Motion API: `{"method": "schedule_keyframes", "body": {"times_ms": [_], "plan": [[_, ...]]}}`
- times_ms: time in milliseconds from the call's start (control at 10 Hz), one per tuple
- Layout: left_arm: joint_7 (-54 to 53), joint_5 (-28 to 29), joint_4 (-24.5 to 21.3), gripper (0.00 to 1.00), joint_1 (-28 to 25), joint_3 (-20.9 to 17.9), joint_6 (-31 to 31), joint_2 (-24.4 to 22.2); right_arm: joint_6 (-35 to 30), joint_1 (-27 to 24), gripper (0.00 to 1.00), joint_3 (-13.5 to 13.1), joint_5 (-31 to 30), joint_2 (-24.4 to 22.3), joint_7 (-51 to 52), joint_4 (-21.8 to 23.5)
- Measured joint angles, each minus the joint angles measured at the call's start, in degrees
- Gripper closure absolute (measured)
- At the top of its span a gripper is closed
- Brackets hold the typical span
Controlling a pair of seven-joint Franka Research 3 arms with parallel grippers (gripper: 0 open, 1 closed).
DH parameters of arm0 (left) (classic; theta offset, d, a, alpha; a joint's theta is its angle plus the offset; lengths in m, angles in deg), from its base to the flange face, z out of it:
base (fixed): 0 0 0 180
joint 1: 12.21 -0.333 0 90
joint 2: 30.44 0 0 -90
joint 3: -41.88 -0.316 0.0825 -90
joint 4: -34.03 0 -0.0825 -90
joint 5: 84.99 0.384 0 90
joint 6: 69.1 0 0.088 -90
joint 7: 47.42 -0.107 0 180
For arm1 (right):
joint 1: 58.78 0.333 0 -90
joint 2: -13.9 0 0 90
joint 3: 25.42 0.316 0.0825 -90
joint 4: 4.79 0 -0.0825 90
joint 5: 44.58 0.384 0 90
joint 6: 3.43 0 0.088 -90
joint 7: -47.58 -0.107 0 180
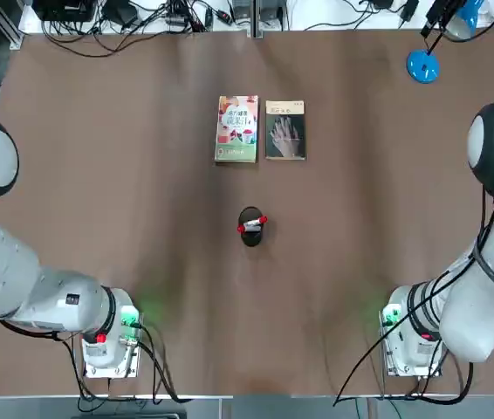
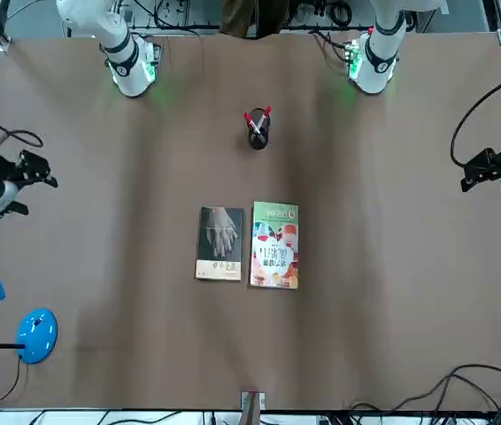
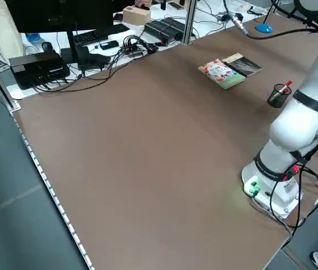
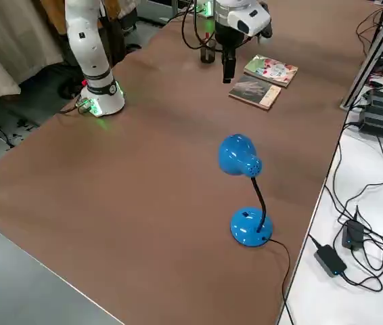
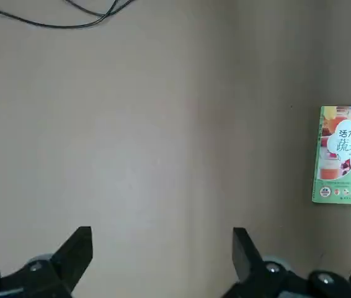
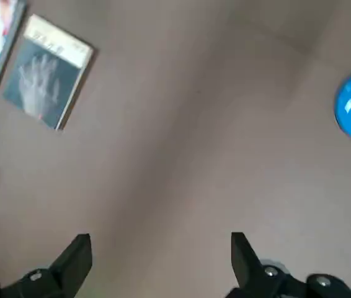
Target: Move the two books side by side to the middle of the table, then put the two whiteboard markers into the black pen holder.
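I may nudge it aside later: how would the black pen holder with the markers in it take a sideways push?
The black pen holder is narrow and upright, so a high push would probably tip it. The two whiteboard markers stick out above its rim, likely making it top-heavy. Push low.

- The large brown matte table (image 1: 107, 175) lies bare over most of its width, with open room to either side of the middle.
- Two thin paperbacks lie flat side by side mid-table: the pale, fruit-printed one (image 1: 237, 129) and the dark grey-green one (image 1: 285, 130), only a narrow gap between them.
- The small black round pen holder (image 1: 251, 228), red-capped white markers (image 1: 252, 224) sticking up, stands nearer the arm bases, apart from the books.
- A blue desk lamp (image 4: 241, 156) rises at the far right corner.
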Motion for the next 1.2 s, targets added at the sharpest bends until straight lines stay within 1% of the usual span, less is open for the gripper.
{"method": "schedule_keyframes", "body": {"times_ms": [100,200,300,500,600,700,800,900,1000,1100,1200], "plan": [[0.00,0.00,0.02,0.01,-0.16,-0.04,0.01,0.00,1.77,-0.40,0.01,1.08,-0.99,0.06,-4.32,-0.29],[0.00,-0.01,0.03,0.00,-0.25,-0.10,0.03,-0.01,4.82,-3.05,0.01,5.23,-2.61,0.05,-6.97,-0.78],[0.00,-0.03,0.06,0.01,-0.26,-0.14,0.04,-0.02,6.46,-9.42,0.01,13.58,-5.18,0.14,-10.98,-2.12],[0.00,-0.06,0.10,0.01,-0.26,-0.16,0.04,-0.05,6.91,-26.48,0.01,33.57,-11.70,0.17,-19.81,-4.58],[0.00,-0.08,0.11,0.01,-0.27,-0.16,0.04,-0.05,6.89,-35.01,0.01,43.56,-14.50,-0.51,-23.00,-5.46],[0.00,-0.09,0.11,0.01,-0.27,-0.16,0.04,-0.06,6.36,-43.03,0.01,52.97,-16.40,-2.00,-25.92,-5.87],[0.00,-0.09,0.12,0.01,-0.27,-0.17,0.05,-0.06,5.03,-49.18,0.01,59.68,-17.19,-3.97,-27.61,-5.83],[0.00,-0.09,0.12,0.01,-0.28,-0.17,0.05,-0.05,3.66,-52.85,0.01,63.14,-17.36,-6.34,-28.18,-5.46],[0.00,-0.09,0.13,0.01,-0.28,-0.17,0.05,-0.05,2.92,-54.22,0.01,64.13,-17.38,-8.89,-28.33,-4.49],[0.00,-0.09,0.12,0.01,-0.31,-0.18,0.05,-0.05,2.71,-54.48,0.01,64.27,-17.48,-10.93,-28.43,-3.36],[0.00,-0.09,0.12,0.01,-0.38,-0.21,0.05,-0.05,2.71,-54.48,0.01,64.33,-17.63,-11.96,-28.51,-2.54]]}}
